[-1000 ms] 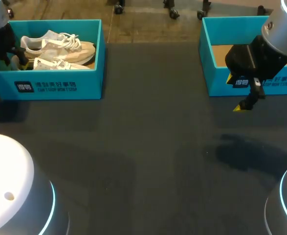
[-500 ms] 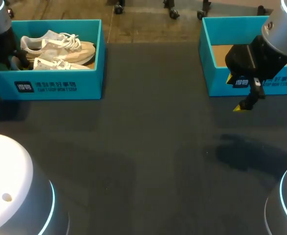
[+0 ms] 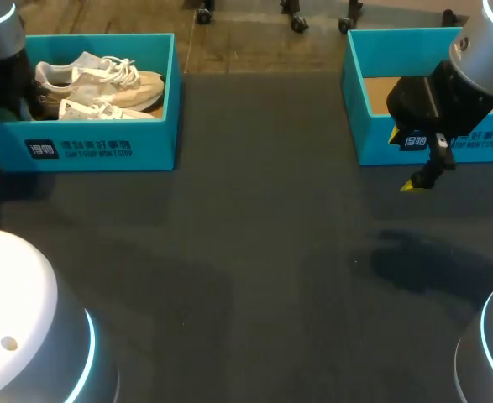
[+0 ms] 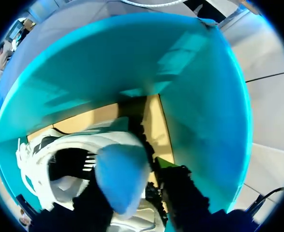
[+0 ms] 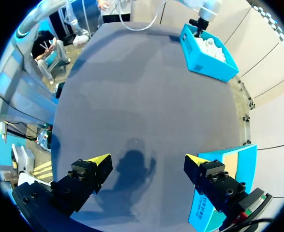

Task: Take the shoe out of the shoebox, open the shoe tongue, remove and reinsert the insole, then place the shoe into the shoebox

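Note:
Two white and beige shoes [image 3: 103,91] lie side by side in the teal shoebox [image 3: 103,147] at the table's far left. My left gripper [image 3: 21,102] reaches down into that box's left end, mostly hidden by its own wrist. In the left wrist view, the left gripper [image 4: 129,181] has its dark fingers closed on the rounded heel of a white shoe [image 4: 79,150], one on each side, close to the box wall [image 4: 200,106]. My right gripper [image 3: 420,179] hangs open and empty above the table in front of the right-hand box; the right gripper [image 5: 147,162] has only dark tabletop below it.
A second teal box [image 3: 355,109] with a bare cardboard floor stands at the far right, just behind my right gripper. In the right wrist view, this box [image 5: 219,188] lies beside one finger. Dark tabletop [image 3: 246,269] stretches between the boxes.
My left arm has shifted a little farther into the left end of the shoebox and its fingers have closed in on the shoe's heel. The right arm has not moved.

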Motion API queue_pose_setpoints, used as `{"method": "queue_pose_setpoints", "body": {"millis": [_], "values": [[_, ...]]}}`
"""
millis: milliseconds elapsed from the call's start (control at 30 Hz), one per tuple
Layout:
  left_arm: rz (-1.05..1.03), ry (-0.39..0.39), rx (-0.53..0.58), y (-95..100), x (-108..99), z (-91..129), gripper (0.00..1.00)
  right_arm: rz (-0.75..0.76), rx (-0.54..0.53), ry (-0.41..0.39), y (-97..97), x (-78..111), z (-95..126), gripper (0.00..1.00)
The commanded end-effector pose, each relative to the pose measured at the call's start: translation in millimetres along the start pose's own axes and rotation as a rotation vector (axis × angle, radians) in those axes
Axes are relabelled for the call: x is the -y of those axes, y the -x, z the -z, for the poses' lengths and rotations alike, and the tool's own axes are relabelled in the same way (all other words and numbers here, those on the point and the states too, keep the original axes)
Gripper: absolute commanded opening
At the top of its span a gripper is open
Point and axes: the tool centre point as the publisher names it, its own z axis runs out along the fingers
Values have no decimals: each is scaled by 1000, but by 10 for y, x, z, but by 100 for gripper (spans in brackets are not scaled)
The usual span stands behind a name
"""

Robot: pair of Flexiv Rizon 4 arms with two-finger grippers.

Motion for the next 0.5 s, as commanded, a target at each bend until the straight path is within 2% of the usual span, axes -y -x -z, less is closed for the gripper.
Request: {"method": "queue_pose_setpoints", "body": {"millis": [33,200,500], "values": [[-9,-6,1,4,15,6,1,-1,0,-1,2,-3,-10,100],[-25,-16,-3,-43,18,78,0,-1,0,-1,2,-3,-10,100],[-99,-35,-30,-118,32,395,0,-1,0,-1,2,-3,-10,100]]}}
